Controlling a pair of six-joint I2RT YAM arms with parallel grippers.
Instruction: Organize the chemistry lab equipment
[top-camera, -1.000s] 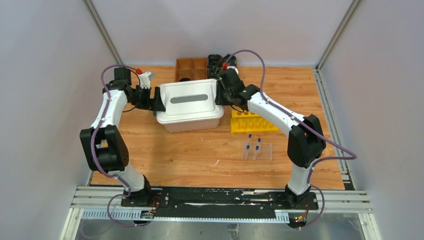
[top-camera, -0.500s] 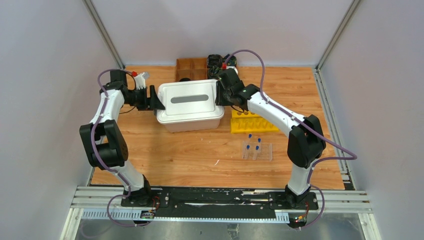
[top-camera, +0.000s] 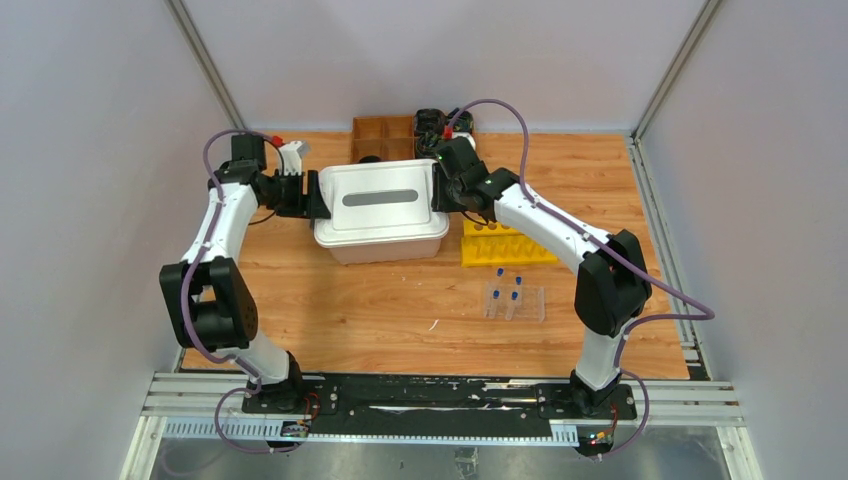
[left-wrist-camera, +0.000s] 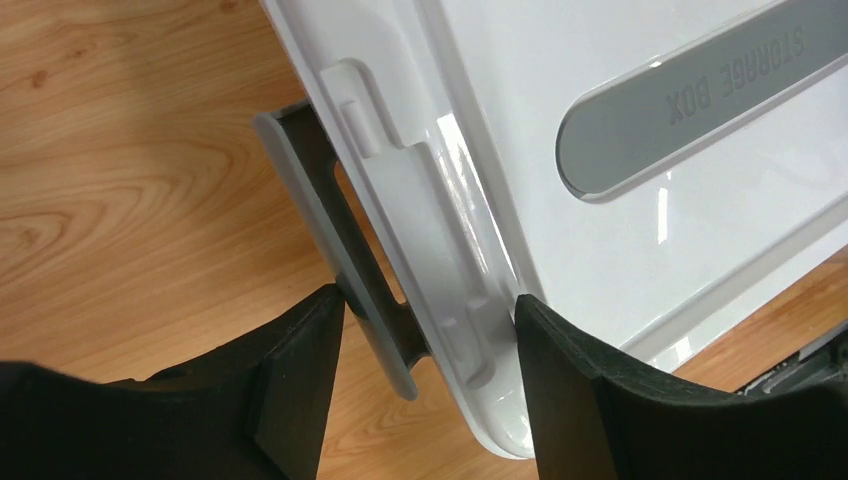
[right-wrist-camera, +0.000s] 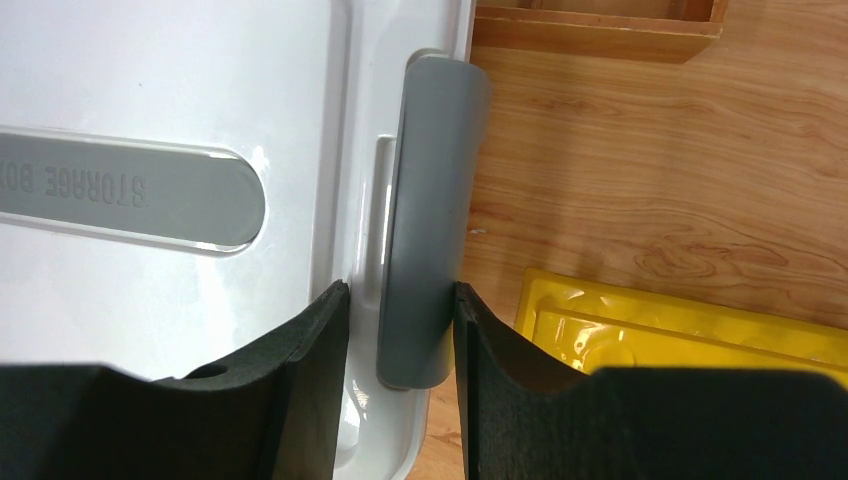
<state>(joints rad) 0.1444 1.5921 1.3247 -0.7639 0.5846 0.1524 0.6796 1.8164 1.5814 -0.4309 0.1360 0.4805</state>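
Note:
Four small clear tubes with blue caps (top-camera: 510, 288) stand in a clear rack on the table's right. The beaker, funnel glassware, white triangle and small blue piece are out of view. A white storage box (top-camera: 380, 208) with its lid on sits mid-table. My left gripper (top-camera: 316, 196) is closed on its left end. In the left wrist view (left-wrist-camera: 428, 320) the jaws straddle the swung-out grey latch (left-wrist-camera: 330, 210) and the lid rim (left-wrist-camera: 450, 250). My right gripper (top-camera: 438, 190) is at the right end. In the right wrist view (right-wrist-camera: 400, 310) it is shut on the grey latch (right-wrist-camera: 430, 200) and lid rim.
A yellow moulded tray (top-camera: 505, 245) lies right of the box, under my right forearm, and shows in the right wrist view (right-wrist-camera: 680, 335). A wooden compartment box (top-camera: 383, 138) stands behind the storage box. Grey walls enclose the table on three sides.
My left gripper stayed at the box's left end and has closed on the latch and lid rim. My right gripper has not moved.

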